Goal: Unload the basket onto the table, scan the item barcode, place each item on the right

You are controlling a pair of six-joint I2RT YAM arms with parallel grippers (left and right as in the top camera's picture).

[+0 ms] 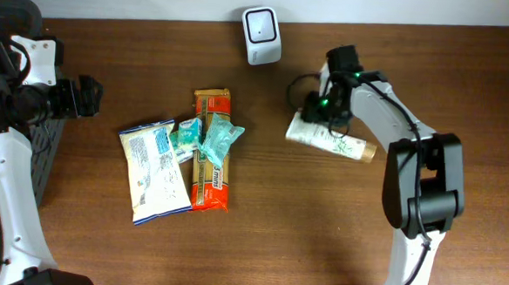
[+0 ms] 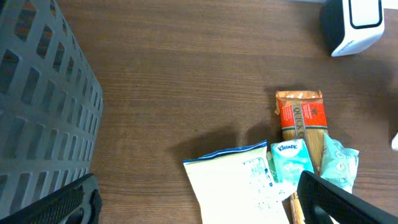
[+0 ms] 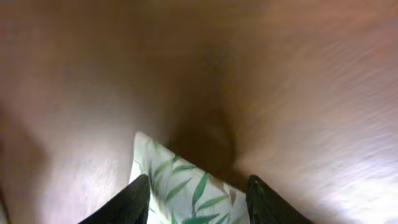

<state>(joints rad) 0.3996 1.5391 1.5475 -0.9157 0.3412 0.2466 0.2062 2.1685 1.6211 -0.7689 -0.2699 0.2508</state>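
Leaf-printed tube (image 1: 337, 143), white with green fronds and a tan cap, lies on its side on the brown wooden surface (image 1: 320, 224), right of centre and a little below and to the right of the white barcode scanner (image 1: 262, 24) standing at the far edge. The right end effector (image 3: 199, 179) sits over the tube's flat, crimped end, its two dark fingers parted and straddling that end; in the blurred right wrist view a thin dark gap shows beside one finger (image 3: 264, 196), so the tube does not look clamped. The cap points away from the scanner, toward the right arm's base.

The left end effector (image 2: 198, 186) hangs at the left side of the surface with its fingers spread wide and nothing between them, next to a dark slatted basket (image 2: 37, 93).

Four packets lie in a loose cluster left of centre, well apart from the tube: a white and blue snack bag (image 1: 152, 172), a long orange and red packet (image 1: 209, 171), a small pack of tissues (image 1: 185, 137) and a teal pouch (image 1: 221, 136) resting across the orange packet.
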